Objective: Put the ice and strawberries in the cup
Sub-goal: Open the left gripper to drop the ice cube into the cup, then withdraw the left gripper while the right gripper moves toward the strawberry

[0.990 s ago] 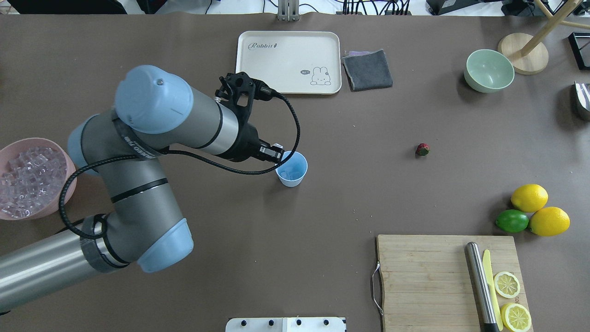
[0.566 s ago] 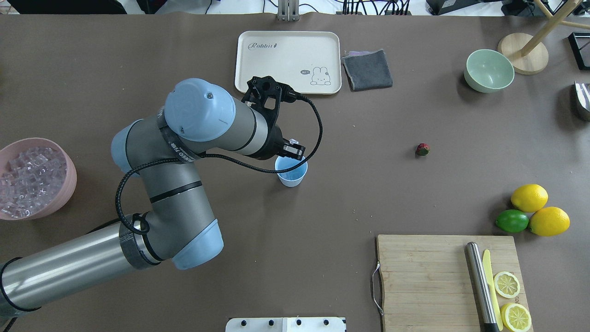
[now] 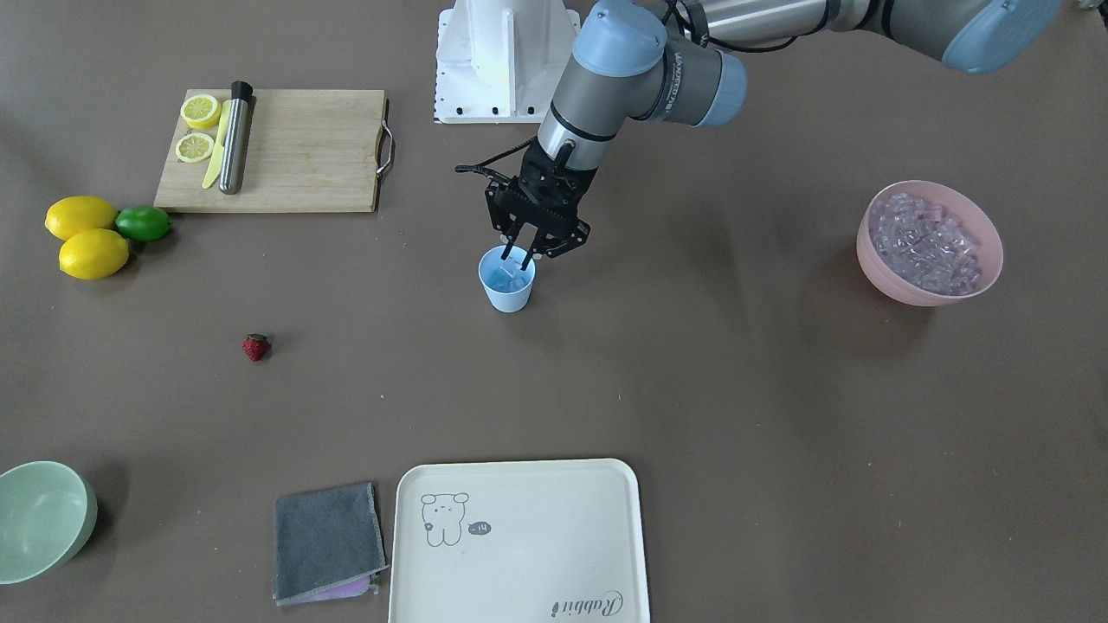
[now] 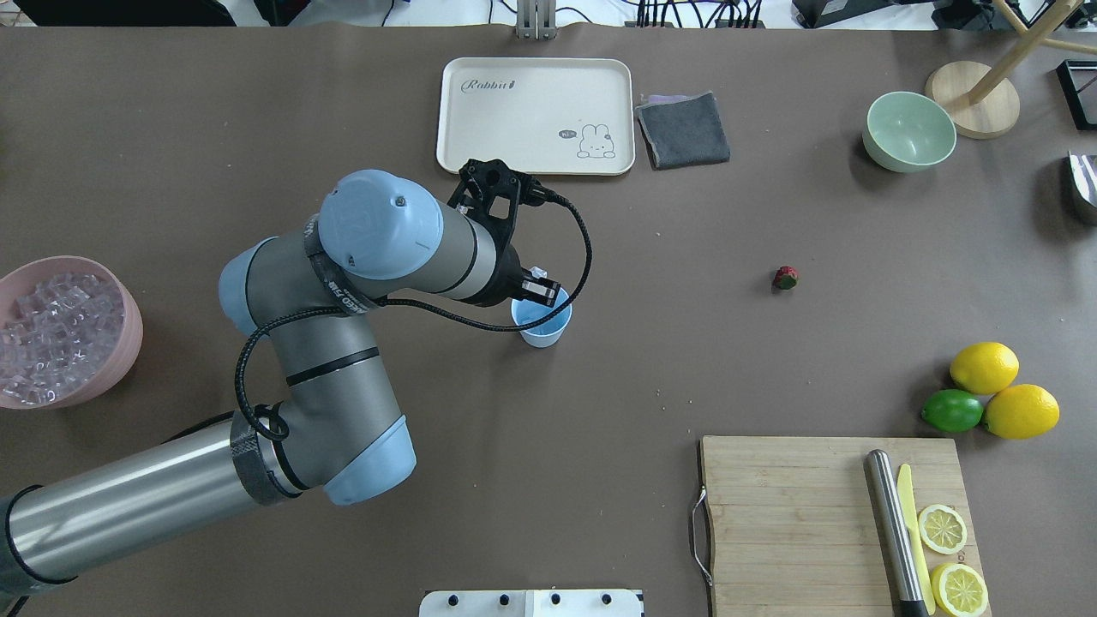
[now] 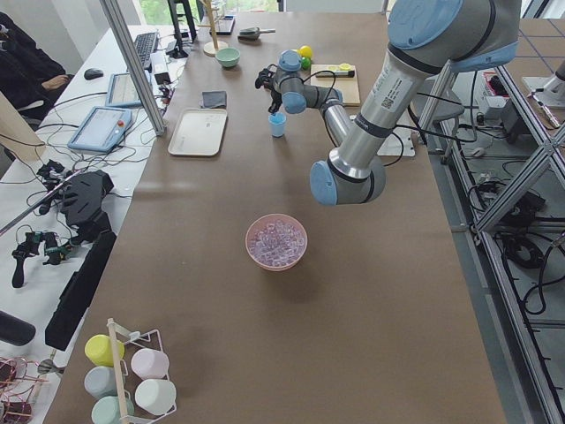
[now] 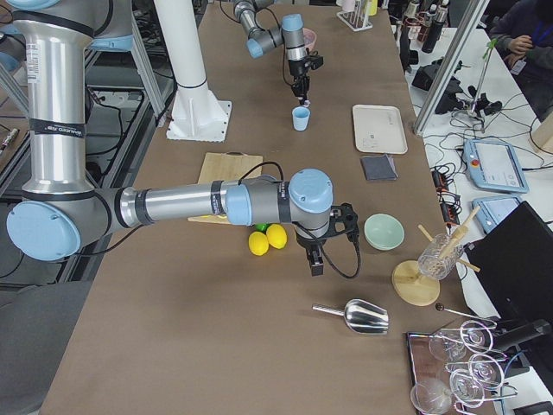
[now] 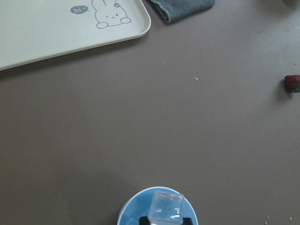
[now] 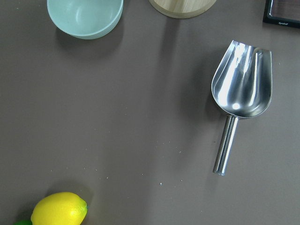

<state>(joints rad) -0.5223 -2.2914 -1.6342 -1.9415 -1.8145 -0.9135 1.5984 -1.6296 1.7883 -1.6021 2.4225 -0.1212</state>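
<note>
Left gripper (image 3: 525,252) is hovering directly above the mouth of the small pale blue tapered plastic cup (image 3: 506,294), fingers pointing down.

Left wrist view: the jaws are clamping one clear glassy ice cube (image 7: 165,206), which is sitting tilted right over the cup opening. The overhead view is not showing this grasp, because the wrist and its black cable are covering part of the cup rim. The front-facing view is adding what the wrist view is missing: more clear cubes (image 3: 517,279) are lying inside the cup.

The small red strawberry with a dark green cap (image 3: 255,347) is lying on the brown table (image 3: 692,389), well apart from the cup. The remaining heap of ice (image 3: 924,240) is sitting in the round pink bowl (image 3: 900,292), well apart from the cup on the side opposite the strawberry. The cream rabbit-print tray (image 4: 514,128) is lying beyond the cup, on the side away from the robot.

Right gripper (image 6: 316,262) is appearing only in the exterior right view, far from the cup. Cannot tell from there whether it is released or clenched. The right wrist view is showing none of its fingers, but is showing a shiny metal scoop (image 8: 240,91), a pale green bowl (image 8: 85,18) and a yellow lemon (image 8: 58,208).
</note>
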